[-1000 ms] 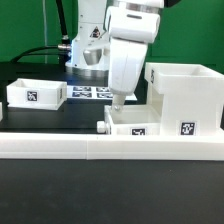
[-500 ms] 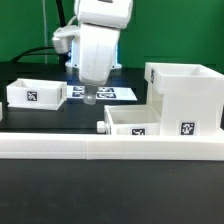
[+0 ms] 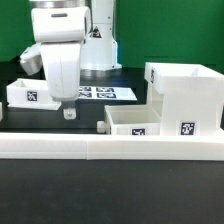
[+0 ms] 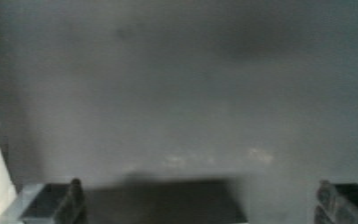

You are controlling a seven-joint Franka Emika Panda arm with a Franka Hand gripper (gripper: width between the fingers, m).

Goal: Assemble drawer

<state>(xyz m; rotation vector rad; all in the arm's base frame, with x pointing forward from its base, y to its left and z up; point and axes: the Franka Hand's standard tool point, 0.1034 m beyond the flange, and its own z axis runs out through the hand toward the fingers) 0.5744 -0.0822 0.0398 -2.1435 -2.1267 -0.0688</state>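
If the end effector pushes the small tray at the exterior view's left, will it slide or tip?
The tray looks low and flat-based, so it likely slides rather than tips. Its thin white plastic walls suggest it is light and rigid.

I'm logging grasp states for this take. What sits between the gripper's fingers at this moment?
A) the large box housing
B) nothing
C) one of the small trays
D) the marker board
B: in the wrist view the gripper has its fingers wide apart, with only the dark table showing between them.
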